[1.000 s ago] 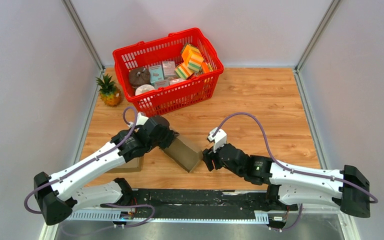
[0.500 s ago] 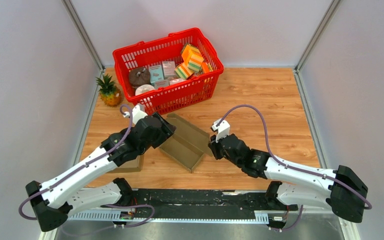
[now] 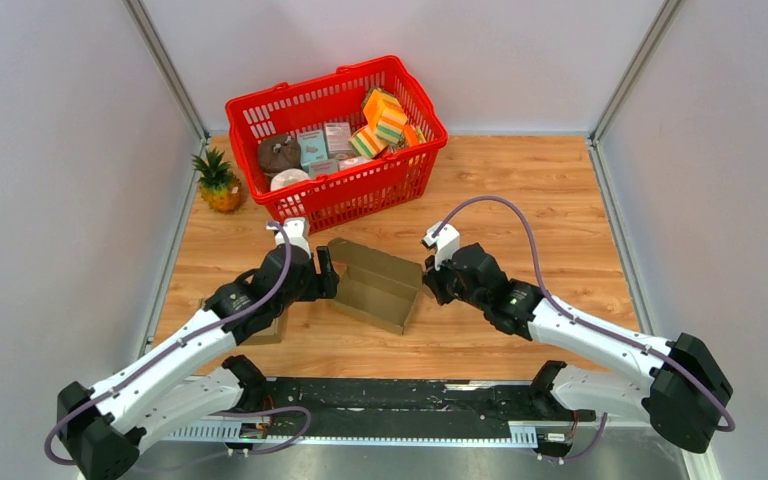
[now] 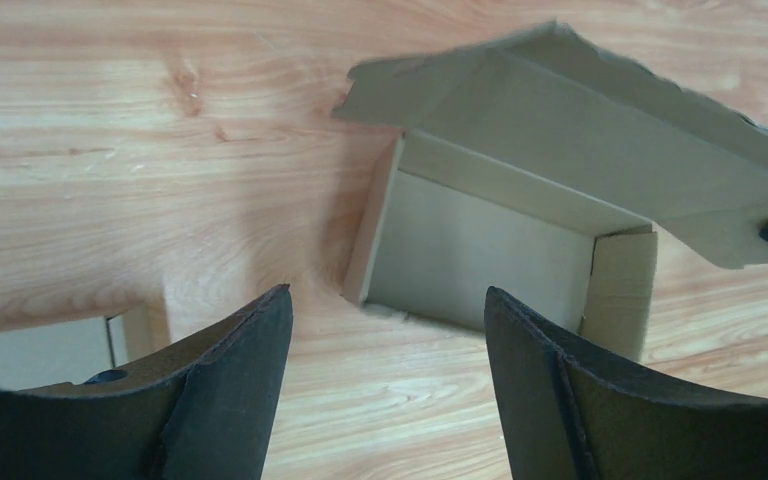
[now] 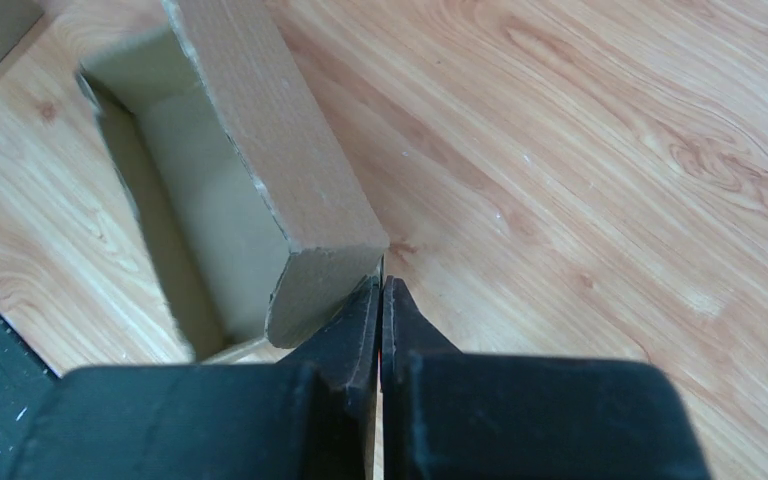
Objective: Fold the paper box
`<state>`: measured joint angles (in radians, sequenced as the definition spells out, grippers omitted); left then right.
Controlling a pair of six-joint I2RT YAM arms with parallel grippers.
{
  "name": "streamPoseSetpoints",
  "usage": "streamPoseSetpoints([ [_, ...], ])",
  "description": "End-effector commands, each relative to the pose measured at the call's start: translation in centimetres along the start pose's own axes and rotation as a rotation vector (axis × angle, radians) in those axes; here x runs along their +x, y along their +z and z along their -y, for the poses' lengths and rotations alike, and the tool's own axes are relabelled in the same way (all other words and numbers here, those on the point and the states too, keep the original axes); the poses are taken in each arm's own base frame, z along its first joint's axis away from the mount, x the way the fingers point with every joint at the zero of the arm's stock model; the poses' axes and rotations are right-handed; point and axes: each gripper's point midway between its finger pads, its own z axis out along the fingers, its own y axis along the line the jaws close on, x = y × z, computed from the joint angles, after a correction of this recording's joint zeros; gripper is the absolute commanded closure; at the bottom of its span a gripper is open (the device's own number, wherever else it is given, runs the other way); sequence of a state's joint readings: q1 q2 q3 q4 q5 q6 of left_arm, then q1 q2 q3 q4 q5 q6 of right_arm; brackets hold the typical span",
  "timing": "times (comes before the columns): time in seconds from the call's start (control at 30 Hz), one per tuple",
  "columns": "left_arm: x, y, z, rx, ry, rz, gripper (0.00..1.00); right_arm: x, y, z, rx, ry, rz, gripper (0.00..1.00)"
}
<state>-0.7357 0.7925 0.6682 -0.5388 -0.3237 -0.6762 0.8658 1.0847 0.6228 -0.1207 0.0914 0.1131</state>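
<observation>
Mostly hidden under left arm [image 3: 195, 333]: cardboard [image 3: 272, 333] near box [image 3: 375, 290].

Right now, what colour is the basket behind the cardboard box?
The basket is red, seen best in the top view.

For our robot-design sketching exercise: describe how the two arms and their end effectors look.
The left arm and right arm share white link shells with black joints and bases. A purple cable loops along each. The left end effector and right end effector each have two matte black, tapering fingers.
</observation>
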Motion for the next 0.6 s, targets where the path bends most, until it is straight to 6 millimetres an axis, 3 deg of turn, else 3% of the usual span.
streamPoseSetpoints([
  [0.0,-0.9,1.4,1.8,0.097,0.01,0.026,0.22,-2.9,-0.8,-1.9,-0.117,-0.069,0.067,0.98],
  [0.13,-0.9,2.5,2.4,0.159,-0.055,0.041,0.23,-3.0,-0.9,-2.0,-0.125,-0.084,0.067,0.94],
  [0.27,0.6,4.2,2.6,0.152,-0.059,-0.062,0.25,-3.0,-0.7,-2.0,-0.122,-0.083,0.064,0.9],
  [0.57,3.2,6.4,1.5,0.078,-0.081,-0.154,0.3,-4.4,-0.6,0.8,0.009,-0.032,0.104,0.88],
])
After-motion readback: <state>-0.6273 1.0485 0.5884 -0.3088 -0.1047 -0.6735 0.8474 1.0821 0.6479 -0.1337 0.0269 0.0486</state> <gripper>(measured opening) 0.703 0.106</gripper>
